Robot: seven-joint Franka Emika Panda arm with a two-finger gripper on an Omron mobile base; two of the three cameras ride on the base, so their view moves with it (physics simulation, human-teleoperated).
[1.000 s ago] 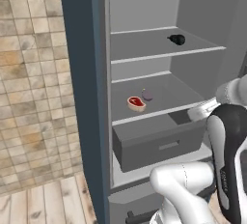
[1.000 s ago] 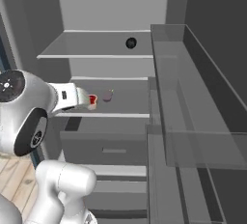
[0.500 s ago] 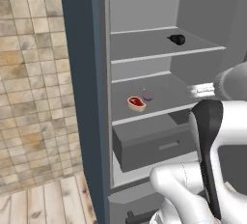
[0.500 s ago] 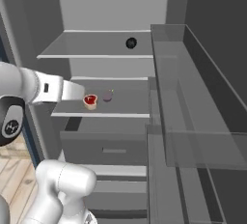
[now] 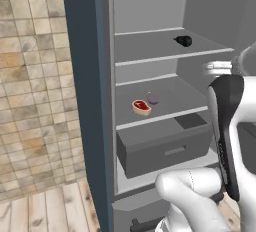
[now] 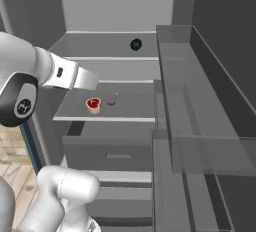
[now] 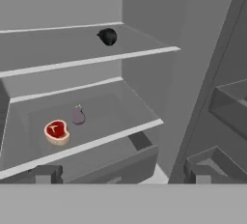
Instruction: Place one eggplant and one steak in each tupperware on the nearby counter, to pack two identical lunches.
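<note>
A red steak (image 5: 141, 106) (image 6: 93, 104) (image 7: 57, 131) lies on the middle shelf (image 5: 170, 116) of the open fridge. Just beside it, farther in, sits a small purple eggplant (image 5: 153, 98) (image 6: 111, 99) (image 7: 78, 116). A dark rounded thing (image 5: 184, 40) (image 6: 135, 44) (image 7: 108, 36) rests on the shelf above; I cannot tell what it is. In the hand view my gripper (image 7: 123, 175) is open and holds nothing, in front of the fridge and well short of the steak. The tupperware and the counter are out of view.
A grey drawer (image 5: 165, 148) juts out under the middle shelf. The fridge door with clear bins (image 6: 200, 126) stands open on the right. A tiled wall (image 5: 30, 76) and wooden floor (image 5: 45, 206) lie to the left of the fridge.
My arm has swung up from the middle shelf's level toward that of the shelf above. The food has stayed put and the jaws have stayed wide.
</note>
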